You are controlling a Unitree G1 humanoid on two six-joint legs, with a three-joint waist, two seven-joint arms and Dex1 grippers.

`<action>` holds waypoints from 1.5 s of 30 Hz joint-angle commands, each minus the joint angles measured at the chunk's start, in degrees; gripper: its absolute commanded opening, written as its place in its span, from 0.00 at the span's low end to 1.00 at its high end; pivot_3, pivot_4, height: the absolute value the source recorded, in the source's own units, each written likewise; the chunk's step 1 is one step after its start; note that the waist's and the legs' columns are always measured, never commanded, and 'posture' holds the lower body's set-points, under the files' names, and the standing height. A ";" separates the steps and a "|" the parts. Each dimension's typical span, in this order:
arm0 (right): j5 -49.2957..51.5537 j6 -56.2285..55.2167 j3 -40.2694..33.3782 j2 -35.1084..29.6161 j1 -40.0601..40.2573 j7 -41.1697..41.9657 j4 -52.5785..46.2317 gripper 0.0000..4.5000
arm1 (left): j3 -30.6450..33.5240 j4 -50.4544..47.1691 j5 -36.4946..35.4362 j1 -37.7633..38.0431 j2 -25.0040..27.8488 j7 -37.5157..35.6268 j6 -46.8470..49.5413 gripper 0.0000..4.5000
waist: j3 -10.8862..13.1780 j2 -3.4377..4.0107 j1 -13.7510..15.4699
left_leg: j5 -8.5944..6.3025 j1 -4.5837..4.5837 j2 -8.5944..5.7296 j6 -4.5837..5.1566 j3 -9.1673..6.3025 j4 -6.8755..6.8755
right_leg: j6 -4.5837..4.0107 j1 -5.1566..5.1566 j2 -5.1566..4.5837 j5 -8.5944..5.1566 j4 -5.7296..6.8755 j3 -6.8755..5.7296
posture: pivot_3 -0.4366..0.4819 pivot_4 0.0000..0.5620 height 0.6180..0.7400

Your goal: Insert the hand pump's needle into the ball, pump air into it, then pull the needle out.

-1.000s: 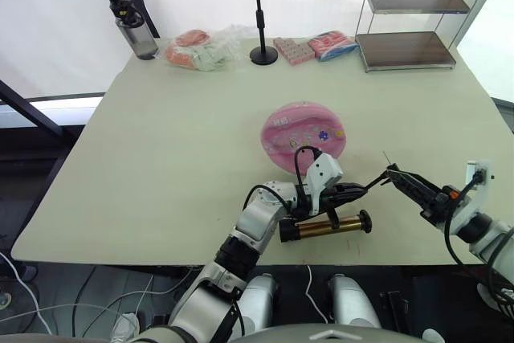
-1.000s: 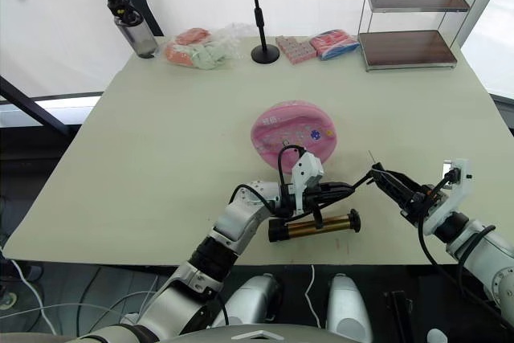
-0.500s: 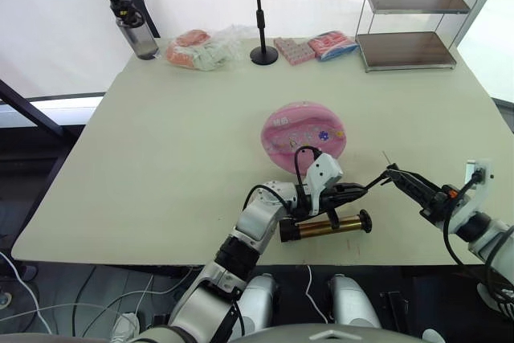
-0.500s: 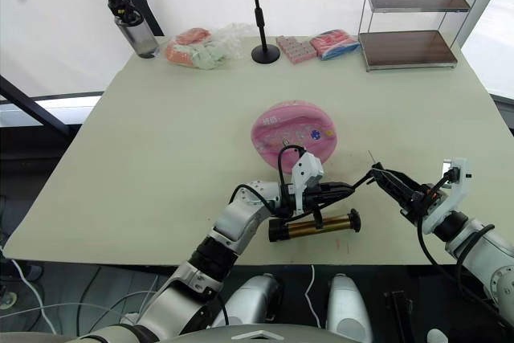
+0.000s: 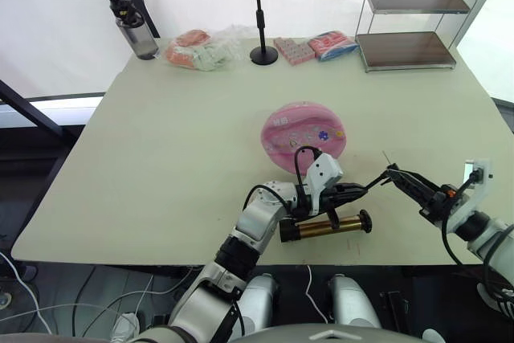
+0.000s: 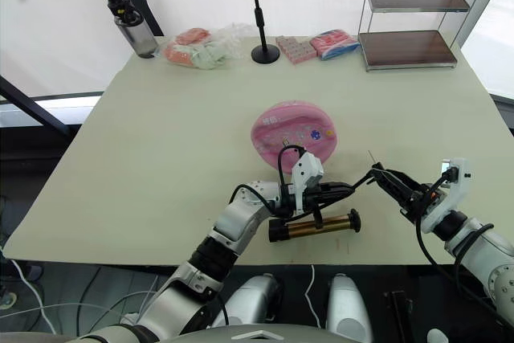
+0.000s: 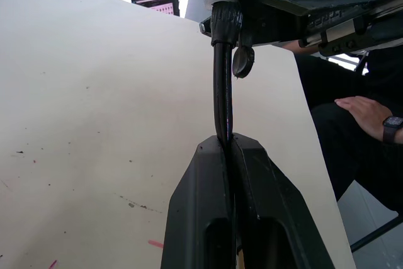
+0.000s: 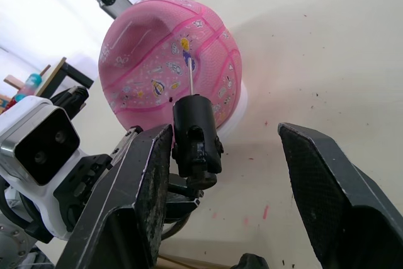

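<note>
Needle held clear of the ball

Left pincer (image 7: 230, 149) pinches the hose (image 7: 221, 92); right pincer (image 8: 252, 155) gapes, fitting against one finger, needle (image 8: 189, 75) before the pink ball (image 5: 303, 135). The hand pump (image 5: 325, 226) lies on the bench (image 5: 177, 134); valve hole unclear.

ball (image 5: 303, 134) mid-table | hand pump (image 5: 325, 226) before it, near edge | needle (image 5: 386, 158) apparently right of both
</note>
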 commanded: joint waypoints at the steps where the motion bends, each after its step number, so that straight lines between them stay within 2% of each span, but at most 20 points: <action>1: 0.37 -0.19 -0.65 0.22 -0.59 0.47 -1.32 0.62 | 0.25 -1.50 -1.19 -0.28 -0.73 -0.39 -0.78 0.00 | 0.00 0.00 0.00 | 0.00 0.00 0.00 0.00 0.00 0.00 | 0.00 0.00 0.00 0.00 0.00 0.00 | 0.48 0.27 1.00; 9: -0.09 -0.30 -0.63 0.52 -0.67 0.43 -1.41 0.62 | 0.27 -1.45 -1.28 -0.27 -0.76 -0.42 -0.62 0.00 | 0.00 0.00 0.00 | 0.00 0.00 0.00 0.00 0.00 0.00 | 0.00 0.00 0.00 0.00 0.00 0.00 | 0.48 0.27 1.00; 10: -0.09 -0.34 -0.68 0.64 -0.72 0.29 -1.36 0.51 | 0.28 -1.42 -1.30 -0.28 -0.76 -0.45 -0.58 0.00 | 0.00 0.00 0.00 | 0.00 0.00 0.00 0.00 0.00 0.00 | 0.00 0.00 0.00 0.00 0.00 0.00 | 0.48 0.27 1.00; 12: -0.21 -0.39 -0.68 0.72 -0.77 0.29 -1.35 0.34 | 0.30 -1.37 -1.33 -0.30 -0.78 -0.45 -0.54 0.00 | 0.00 0.00 0.00 | 0.00 0.00 0.00 0.00 0.00 0.00 | 0.00 0.00 0.00 0.00 0.00 0.00 | 0.48 0.27 1.00; 14: -0.33 -0.35 -0.72 0.74 -0.73 0.38 -1.49 0.10 | 0.30 -1.51 -1.36 -0.24 -0.77 -0.41 -0.46 0.00 | 0.00 0.00 0.00 | 0.00 0.00 0.00 0.00 0.00 0.00 | 0.00 0.00 0.00 0.00 0.00 0.00 | 0.48 0.27 1.00; 15: -0.20 -0.32 -0.78 0.78 -0.70 0.47 -1.59 0.07 | 0.29 -1.59 -1.38 -0.19 -0.76 -0.42 -0.39 0.00 | 0.00 0.00 0.00 | 0.00 0.00 0.00 0.00 0.00 0.00 | 0.00 0.00 0.00 0.00 0.00 0.00 | 0.48 0.27 1.00; 32: 0.18 -0.48 -0.46 0.44 -1.27 1.63 -3.02 0.07 | 0.71 -1.47 -1.12 -0.10 -0.90 0.45 -0.45 0.00 | 0.00 0.00 0.00 | 0.00 0.00 0.00 0.00 0.00 0.00 | 0.00 0.00 0.00 0.00 0.00 0.00 | 0.48 0.27 1.00; 37: -1.58 -1.95 -0.88 0.50 -1.33 2.91 -3.71 0.07 | 1.14 -2.73 -1.48 0.04 -0.40 -0.12 -1.10 0.37 | 0.00 0.00 -0.01 | 0.00 0.00 0.00 0.00 0.00 0.00 | 0.00 0.00 0.00 0.00 0.00 -0.01 | 0.48 0.27 1.00; 38: -2.01 -2.33 -1.01 0.54 -1.36 3.16 -3.77 0.07 | 1.29 -3.17 -1.65 0.05 -0.19 -0.32 -1.18 0.49 | 0.00 0.00 -0.01 | 0.00 0.00 0.00 0.00 0.00 0.00 | 0.00 0.00 0.00 0.00 0.00 0.00 | 0.48 0.27 1.00; 40: -3.16 -3.20 -1.18 0.41 -1.35 4.15 -3.99 0.07 | 1.82 -4.39 -2.35 0.00 0.27 -0.82 -0.96 0.59 | 0.00 0.00 -0.02 | 0.00 0.00 0.00 0.00 -0.01 0.00 | 0.00 0.00 0.00 0.00 0.00 -0.01 | 0.48 0.27 1.00; 41: -3.78 -3.59 -1.20 0.28 -1.29 4.69 -4.12 0.07 | 2.07 -5.08 -2.78 -0.07 0.57 -1.10 -0.85 0.74 | 0.00 0.00 -0.02 | 0.00 0.00 0.00 0.00 -0.01 0.00 | 0.00 0.00 0.00 0.00 0.00 -0.01 | 0.48 0.27 1.00; 44: -6.26 -5.25 -1.12 -0.10 -1.14 6.73 -4.71 0.07 | 2.89 -8.65 -4.41 -0.55 2.28 -2.66 -0.05 0.99 | 0.00 0.00 -0.03 | 0.00 0.00 0.00 0.00 -0.01 0.00 | 0.00 -0.01 0.00 0.00 0.00 -0.01 | 0.48 0.27 1.00; 45: -7.33 -5.83 -1.00 -0.43 -1.05 7.44 -5.05 0.07 | 3.26 -10.47 -5.19 -0.84 3.24 -3.49 0.48 0.99 | 0.00 0.01 -0.05 | 0.00 0.00 0.00 0.00 -0.01 0.00 | 0.00 -0.01 0.00 0.00 0.00 -0.01 | 0.48 0.27 1.00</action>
